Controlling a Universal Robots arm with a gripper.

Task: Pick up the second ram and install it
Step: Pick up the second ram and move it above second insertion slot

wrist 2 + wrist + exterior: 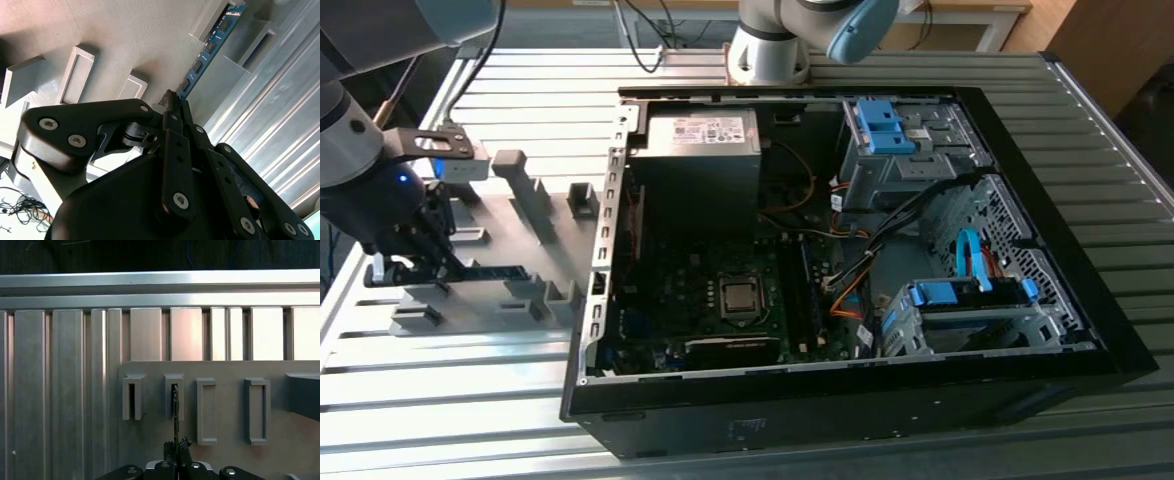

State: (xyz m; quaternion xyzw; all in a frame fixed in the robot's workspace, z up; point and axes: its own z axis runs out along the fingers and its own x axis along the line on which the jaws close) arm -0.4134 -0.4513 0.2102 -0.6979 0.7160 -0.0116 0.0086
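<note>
Ribbed aluminium table point(454, 420) carries two things in the exterior view: a large black open-sided computer case point(1067, 330) on the exterior view's right, and a flat grey plastic tray point(494, 225) with upright slotted posts on the exterior view's left; the grey robot arm point(360, 140) reaches down over the tray's outer end, well apart from the case.

At the arm's tip the black gripper point(403, 268) sits low on the tray; the second ram point(487, 271), a long, thin blue-green circuit-board stick with black chips, runs from the gripper along the tray towards the case.

In the second wrist view the gripper point(174, 105) has its fingers drawn narrow, pinching the near end of the second ram point(210, 45); the stick stands on edge and stretches away from the fingertips, its far end resting in a slotted grey post point(212, 17) of the tray point(125, 40).

In the first wrist view the second ram point(175, 410) shows edge-on as a thin dark line; it rises straight from between the fingertips of the gripper point(176, 446) and ends inside the slotted post point(174, 382), second in a row of four on the tray point(225, 410).
</note>
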